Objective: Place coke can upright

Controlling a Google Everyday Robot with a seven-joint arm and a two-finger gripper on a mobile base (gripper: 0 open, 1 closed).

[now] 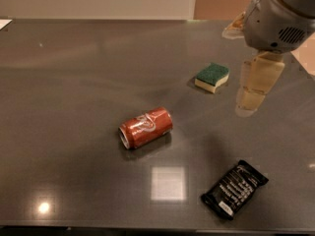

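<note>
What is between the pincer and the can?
Only bare table, in the camera view. The pincer hovers at the right, the can lies mid-table; the sponge sits behind that line.

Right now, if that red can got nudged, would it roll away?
Probably: the coke can lies on its side on the glossy table, so a sideways push would likely roll it. As a drink can, it may dent if squeezed. The end effector hangs apart from it, near the sponge.
</note>
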